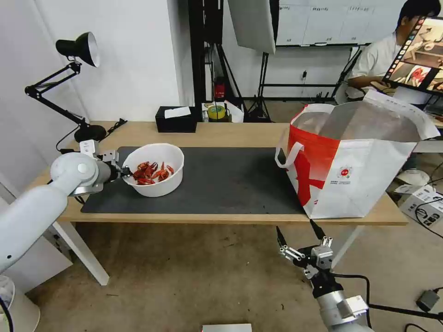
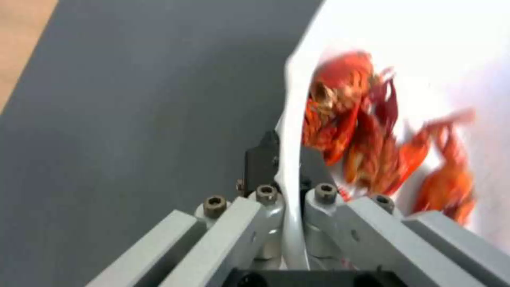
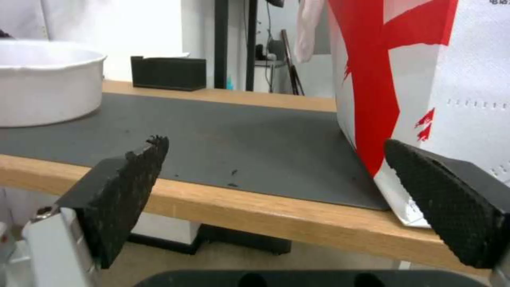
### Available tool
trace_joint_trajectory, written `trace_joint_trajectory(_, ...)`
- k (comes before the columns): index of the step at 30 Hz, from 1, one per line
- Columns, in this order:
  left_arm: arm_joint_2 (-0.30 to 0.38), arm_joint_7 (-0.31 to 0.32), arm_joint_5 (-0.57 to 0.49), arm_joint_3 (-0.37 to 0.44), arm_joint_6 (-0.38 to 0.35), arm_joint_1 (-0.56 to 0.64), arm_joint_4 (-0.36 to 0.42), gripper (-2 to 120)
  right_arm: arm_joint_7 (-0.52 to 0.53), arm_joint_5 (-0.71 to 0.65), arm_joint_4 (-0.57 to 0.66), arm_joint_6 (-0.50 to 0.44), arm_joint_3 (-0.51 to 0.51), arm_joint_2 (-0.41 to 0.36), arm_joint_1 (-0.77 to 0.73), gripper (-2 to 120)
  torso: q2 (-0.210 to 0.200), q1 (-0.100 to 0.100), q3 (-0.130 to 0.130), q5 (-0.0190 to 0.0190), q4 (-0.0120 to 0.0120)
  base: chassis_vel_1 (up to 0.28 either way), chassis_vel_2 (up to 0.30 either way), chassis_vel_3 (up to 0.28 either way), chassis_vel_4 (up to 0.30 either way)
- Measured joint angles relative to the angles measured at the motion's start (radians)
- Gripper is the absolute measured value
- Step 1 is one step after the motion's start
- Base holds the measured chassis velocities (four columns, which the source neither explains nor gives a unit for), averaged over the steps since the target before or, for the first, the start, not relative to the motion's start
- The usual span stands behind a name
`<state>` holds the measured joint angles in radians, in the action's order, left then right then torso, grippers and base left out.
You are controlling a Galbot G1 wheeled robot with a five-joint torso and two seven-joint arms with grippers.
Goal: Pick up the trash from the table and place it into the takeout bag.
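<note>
Pinching the thin rim of the white round bowl of red crayfish shells [image 1: 154, 169], the left gripper [image 1: 125, 172] has one finger inside the wall and one outside, pressed together on it. The bowl sits on the large dark grey rectangular mat [image 1: 230, 177], on the side far from the boxy red-and-white takeout bag with silver foil lining [image 1: 350, 161].

The bowl looks like smooth, thin plastic. It is probably light, but the rim bends a little where it is squeezed, so it may be a bit floppy. The shells are loose and bumpy and could slide or spill if the bowl tips. The rim seems the best place to hold, and the bowl should stay level.

The mat is flat and dull. It lies on the long light-wood table [image 1: 240, 134], which is smooth. Behind the bowl, a black tissue box [image 1: 175, 119] stands near the back edge.

Far from the bowl, the right gripper [image 1: 297, 240] is held level in front of the table's front edge, near the bag, with its rough black pads [image 3: 127, 187] spread wide and holding nothing.
</note>
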<state>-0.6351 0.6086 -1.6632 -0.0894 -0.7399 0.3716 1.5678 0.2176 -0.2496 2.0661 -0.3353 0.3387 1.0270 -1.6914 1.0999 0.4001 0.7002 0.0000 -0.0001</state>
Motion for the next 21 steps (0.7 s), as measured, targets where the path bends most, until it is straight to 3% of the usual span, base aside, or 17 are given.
trace_joint_trajectory(11, -0.062, 0.070, -0.102, -0.069, 0.001, -0.179, 0.064, 0, 0.000, 0.000, 0.000, 0.000, 0.000, 0.000, 0.000, 100, 0.000, 0.000, 0.000, 0.0001, 0.0001, 0.000, 0.000, 0.000, 0.000)
trace_joint_trajectory(21, -0.188, 0.148, -0.197, -0.159, 0.003, -0.375, 0.090, 0, 0.000, 0.000, 0.000, 0.000, 0.000, 0.000, 0.000, 100, 0.000, 0.000, 0.000, 0.0001, 0.0000, 0.000, 0.000, 0.000, 0.000)
